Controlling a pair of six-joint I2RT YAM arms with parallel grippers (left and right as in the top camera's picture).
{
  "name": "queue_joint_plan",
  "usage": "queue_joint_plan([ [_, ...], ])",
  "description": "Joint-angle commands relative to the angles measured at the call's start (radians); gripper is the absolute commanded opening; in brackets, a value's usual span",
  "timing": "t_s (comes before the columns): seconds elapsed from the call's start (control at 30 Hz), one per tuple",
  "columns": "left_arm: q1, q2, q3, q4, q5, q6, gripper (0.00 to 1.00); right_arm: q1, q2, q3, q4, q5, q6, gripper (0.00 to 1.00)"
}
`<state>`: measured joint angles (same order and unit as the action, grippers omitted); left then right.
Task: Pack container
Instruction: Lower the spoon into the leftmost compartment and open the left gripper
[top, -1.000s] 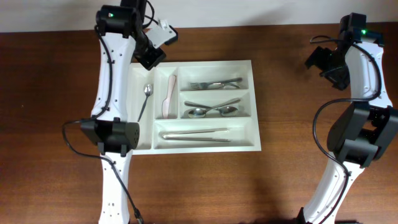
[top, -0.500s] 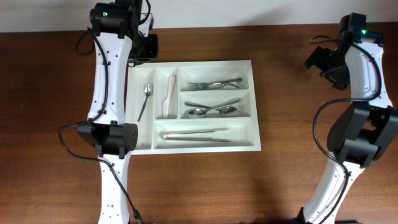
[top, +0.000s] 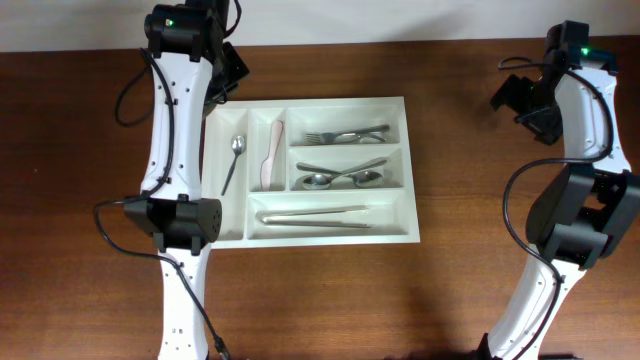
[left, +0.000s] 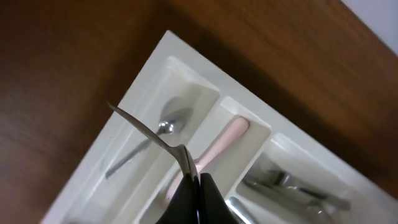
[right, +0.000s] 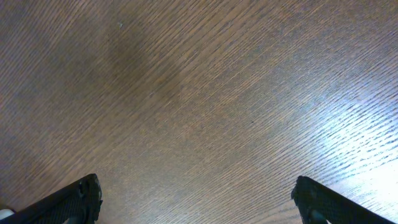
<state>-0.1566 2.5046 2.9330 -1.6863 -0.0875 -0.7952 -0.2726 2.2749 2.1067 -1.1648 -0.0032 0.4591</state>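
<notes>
The table is dark brown wood with a fine grain and a soft sheen. At its middle lies the container, a white, smooth plastic rectangle with rounded walls. Its long near compartment holds two slim metal pieces. Beyond these are shiny spoons, then forks. The narrow left compartments hold a small spoon and a pale pink knife. Over the container's far-left corner, the left pincer is clamped on a thin curved metal strip. At the far right, the right pincer has its fingers wide apart above bare wood.
</notes>
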Motion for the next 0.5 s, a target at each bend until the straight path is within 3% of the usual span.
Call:
queue_joint_plan([
  [0.0, 0.001, -0.032, -0.028, -0.001, -0.025, -0.178, 0.02, -0.004, -0.011, 0.019, 0.003, -0.005, -0.006, 0.99],
  [0.17, 0.011, -0.032, -0.068, 0.018, -0.026, -0.367, 0.02, -0.003, -0.011, 0.019, 0.003, -0.005, -0.006, 0.99],
  [0.47, 0.014, -0.019, -0.086, 0.076, -0.024, -0.502, 0.02, -0.004, -0.011, 0.019, 0.003, -0.005, -0.006, 0.99],
])
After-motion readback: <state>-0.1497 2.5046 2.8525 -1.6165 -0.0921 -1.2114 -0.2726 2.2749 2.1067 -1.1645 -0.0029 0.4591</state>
